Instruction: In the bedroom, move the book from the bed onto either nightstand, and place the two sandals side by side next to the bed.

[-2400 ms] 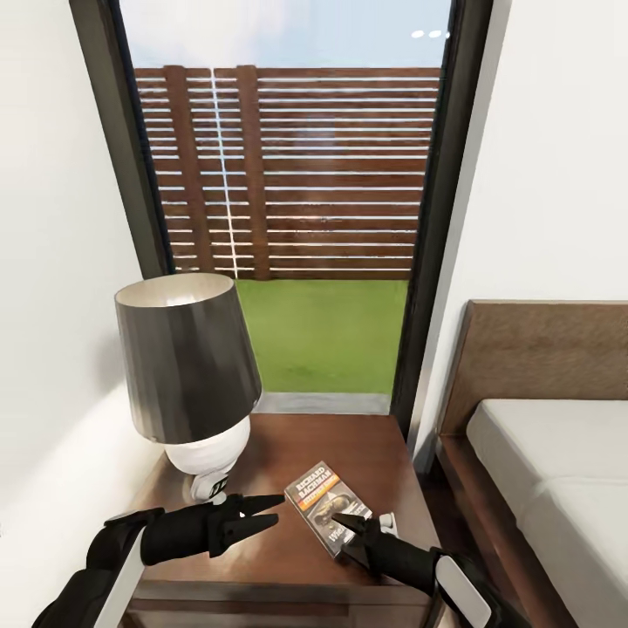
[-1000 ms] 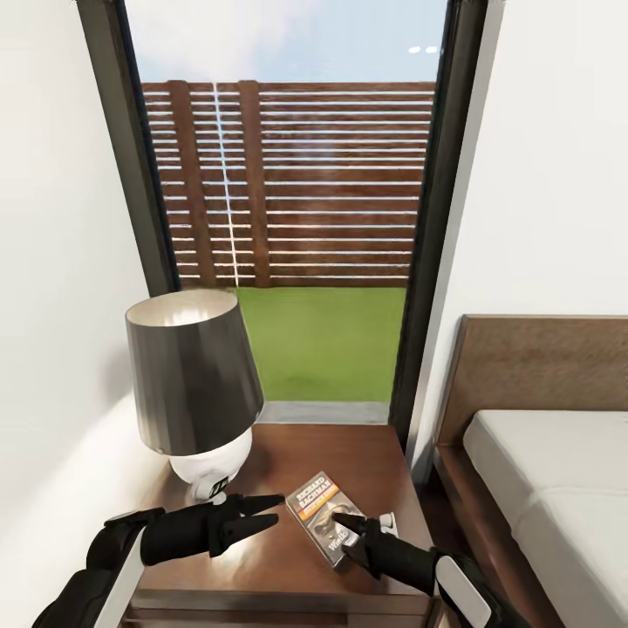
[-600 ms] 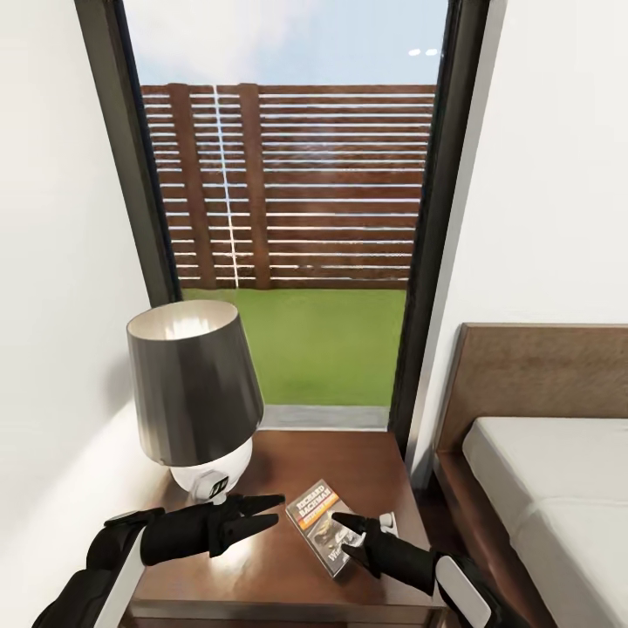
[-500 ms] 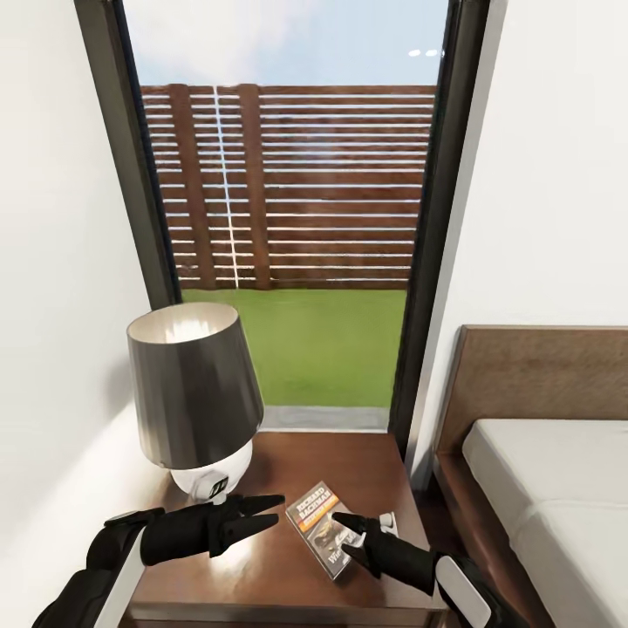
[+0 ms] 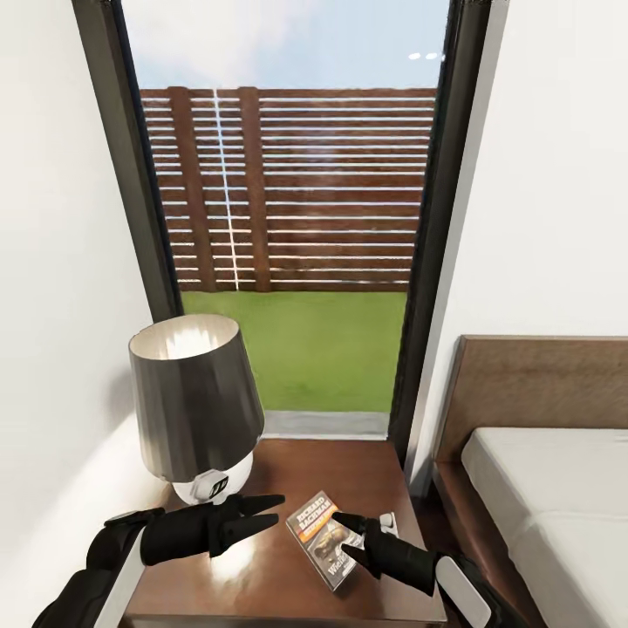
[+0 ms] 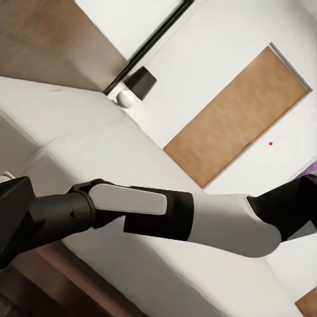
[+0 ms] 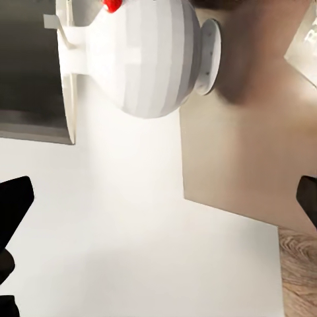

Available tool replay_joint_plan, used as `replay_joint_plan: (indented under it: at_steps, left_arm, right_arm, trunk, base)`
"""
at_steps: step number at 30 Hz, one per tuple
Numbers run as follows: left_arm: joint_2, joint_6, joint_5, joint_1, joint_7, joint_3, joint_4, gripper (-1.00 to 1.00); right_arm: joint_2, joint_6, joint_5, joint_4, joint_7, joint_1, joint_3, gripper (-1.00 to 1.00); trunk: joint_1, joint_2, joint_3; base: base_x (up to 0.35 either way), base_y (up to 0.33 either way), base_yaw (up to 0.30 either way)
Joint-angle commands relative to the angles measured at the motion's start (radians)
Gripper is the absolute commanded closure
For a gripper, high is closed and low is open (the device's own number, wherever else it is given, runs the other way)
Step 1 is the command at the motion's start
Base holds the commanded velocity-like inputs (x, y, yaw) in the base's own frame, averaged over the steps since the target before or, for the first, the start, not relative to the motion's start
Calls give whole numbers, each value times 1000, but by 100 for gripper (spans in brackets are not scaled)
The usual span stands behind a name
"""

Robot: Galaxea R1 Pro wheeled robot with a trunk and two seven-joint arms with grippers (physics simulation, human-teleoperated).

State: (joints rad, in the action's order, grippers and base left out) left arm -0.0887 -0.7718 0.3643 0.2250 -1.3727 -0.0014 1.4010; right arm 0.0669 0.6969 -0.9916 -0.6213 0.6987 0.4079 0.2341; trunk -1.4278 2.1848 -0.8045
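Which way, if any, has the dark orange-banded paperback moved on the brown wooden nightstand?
No. The paperback keeps its spot on the nightstand beside the white lamp base; the camera shifted.

From my head camera, the nightstand (image 5: 349, 462) stands straight ahead, backed against the window (image 5: 292, 209). On it, the lamp (image 5: 196, 406) sits at the left rear and the book (image 5: 321, 536) lies flat toward the front right. My left gripper (image 5: 266, 512) hangs over the nightstand just left of the book; my right gripper (image 5: 344, 534) is over the book's right edge. The bed (image 5: 541, 497) lies right of the nightstand, its headboard (image 5: 541, 384) against the wall.
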Motion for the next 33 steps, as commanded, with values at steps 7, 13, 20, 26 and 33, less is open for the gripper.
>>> replay_joint_plan:
  at_steps: [7, 13, 20, 26, 33]
  left_arm:
    - [0, -11, -2, 0, 76, 0, 1, -100]
    - [1, -9, 0, 0, 153, -2, 1, -100]
    - [1, -9, 0, 0, 164, -3, 1, -100]
    - [1, -9, -1, 0, 171, -4, 1, -100]
    - [1, -6, -4, 0, 227, -3, -31, -100]
  right_arm:
    - [1, 3, -5, 0, 0, 0, 4, -100]
    - [1, 3, -5, 0, 0, 0, 3, -100]
    - [2, 3, -5, 0, -1, 0, 4, -100]
    - [2, 3, -5, -1, 0, 0, 3, -100]
    - [11, 2, -2, 0, -1, 0, 0, -100]
  trunk:
    - [27, -49, 21]
    - [50, -91, 40]
    - [77, -140, 62]
    - [100, -182, 81]
    - [127, -231, 102]
  base:
    - [0, 0, 0]
    - [0, 0, 0]
    - [0, 0, 0]
    - [0, 0, 0]
    - [0, 0, 0]
